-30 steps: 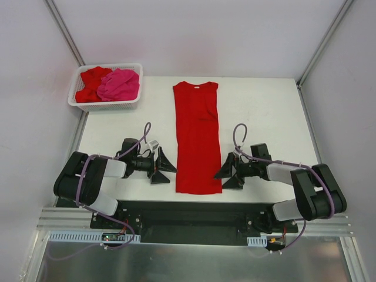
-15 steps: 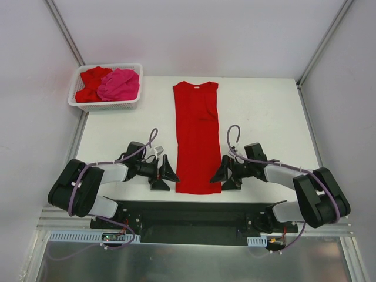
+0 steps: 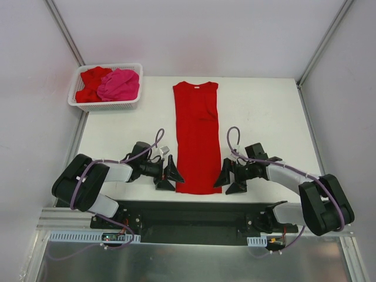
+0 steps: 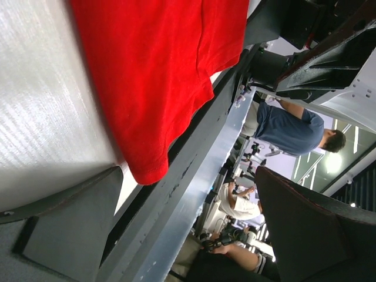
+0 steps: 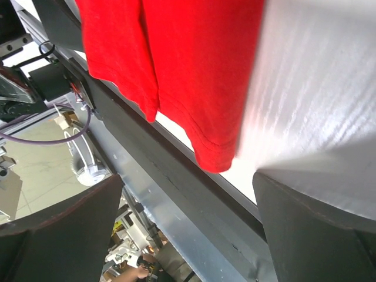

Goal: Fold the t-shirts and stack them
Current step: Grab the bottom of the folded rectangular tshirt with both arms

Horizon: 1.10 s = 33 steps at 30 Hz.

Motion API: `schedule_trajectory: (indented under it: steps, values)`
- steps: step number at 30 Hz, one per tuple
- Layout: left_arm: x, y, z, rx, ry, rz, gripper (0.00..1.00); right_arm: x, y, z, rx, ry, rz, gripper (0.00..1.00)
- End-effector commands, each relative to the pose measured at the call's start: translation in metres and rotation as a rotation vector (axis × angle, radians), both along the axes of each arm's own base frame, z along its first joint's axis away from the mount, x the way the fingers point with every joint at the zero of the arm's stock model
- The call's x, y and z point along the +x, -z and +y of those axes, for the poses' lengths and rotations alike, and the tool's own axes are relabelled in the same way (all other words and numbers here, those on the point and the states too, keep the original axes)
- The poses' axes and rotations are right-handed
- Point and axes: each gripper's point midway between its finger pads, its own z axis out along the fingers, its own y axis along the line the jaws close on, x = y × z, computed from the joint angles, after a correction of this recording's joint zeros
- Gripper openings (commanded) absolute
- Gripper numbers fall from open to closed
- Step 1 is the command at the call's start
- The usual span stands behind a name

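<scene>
A red t-shirt (image 3: 197,138), folded into a long narrow strip, lies flat down the middle of the white table (image 3: 264,111), neck at the far end. My left gripper (image 3: 171,178) stands open beside its near left corner, and my right gripper (image 3: 227,181) stands open beside its near right corner. In the left wrist view the shirt's corner (image 4: 154,88) lies ahead of the open left gripper (image 4: 188,232), not between its fingers. The right wrist view shows the other corner (image 5: 194,76) just ahead of the open right gripper (image 5: 188,232). Neither gripper holds cloth.
A white lattice basket (image 3: 107,106) at the far left corner holds a crumpled red t-shirt (image 3: 91,82) and a hot pink t-shirt (image 3: 119,84). The table's near edge and a black rail (image 3: 194,208) run just in front of the shirt's hem. Walls enclose the table.
Both grippers have slid toward the near edge and inward, ending beside the shirt's near corners. The shirt has not moved, and both grippers stayed open.
</scene>
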Motion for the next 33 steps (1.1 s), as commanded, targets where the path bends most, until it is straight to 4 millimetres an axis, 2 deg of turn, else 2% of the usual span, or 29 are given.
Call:
schedule_trajectory:
  steps: [1,7,15,19,24,29,33]
  values:
    - [0.010,0.010,-0.002,0.048,-0.027,-0.048,0.99,-0.012,0.025,-0.025,-0.168,-0.008,-0.009,0.98]
    - [0.009,0.015,-0.003,0.058,-0.016,-0.050,0.99,-0.002,0.035,-0.023,-0.151,0.034,-0.068,0.96]
    - [0.007,0.021,-0.002,0.069,-0.007,-0.034,0.99,0.008,0.044,-0.009,-0.089,0.034,-0.080,0.86]
    - [0.007,0.023,-0.002,0.077,-0.007,-0.038,0.99,0.002,0.054,-0.009,-0.121,0.012,-0.015,0.75]
    - [0.007,0.028,-0.002,0.088,-0.003,-0.028,0.99,-0.002,0.049,-0.015,-0.177,-0.015,-0.020,0.73]
    - [0.006,0.033,-0.004,0.100,0.006,-0.011,0.99,-0.004,0.047,-0.014,-0.199,-0.034,-0.026,0.66]
    - [0.005,0.033,-0.006,0.099,0.014,-0.008,0.86,-0.010,0.046,-0.018,-0.250,-0.061,-0.009,0.65]
